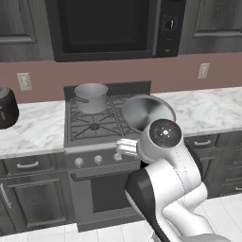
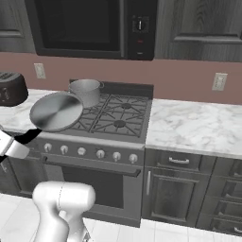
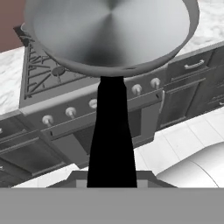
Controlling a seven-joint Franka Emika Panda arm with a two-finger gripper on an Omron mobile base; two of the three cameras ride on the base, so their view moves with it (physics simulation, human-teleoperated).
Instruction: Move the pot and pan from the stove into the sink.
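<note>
The pan (image 1: 147, 112) is tilted and held in the air over the front right of the stove (image 1: 92, 126). My gripper (image 1: 126, 147) is shut on its long black handle (image 3: 111, 131), in front of the knob row. From the other side the pan (image 2: 56, 111) hangs over the stove's (image 2: 120, 118) front left corner, with the gripper (image 2: 12, 146) low at the left edge. In the hand view the pan's (image 3: 111, 35) brushed inside faces the camera. The pot (image 1: 91, 97) (image 2: 86, 90) stands on the rear left burner, apart from the pan. The sink is out of view.
A black microwave (image 1: 106, 26) hangs above the stove. Marble counters (image 1: 208, 106) flank it on both sides. A dark appliance (image 1: 5, 108) sits on the left counter. Dark cabinets and drawers (image 2: 189, 189) run below, and the oven door (image 3: 78, 131) is close under the hand.
</note>
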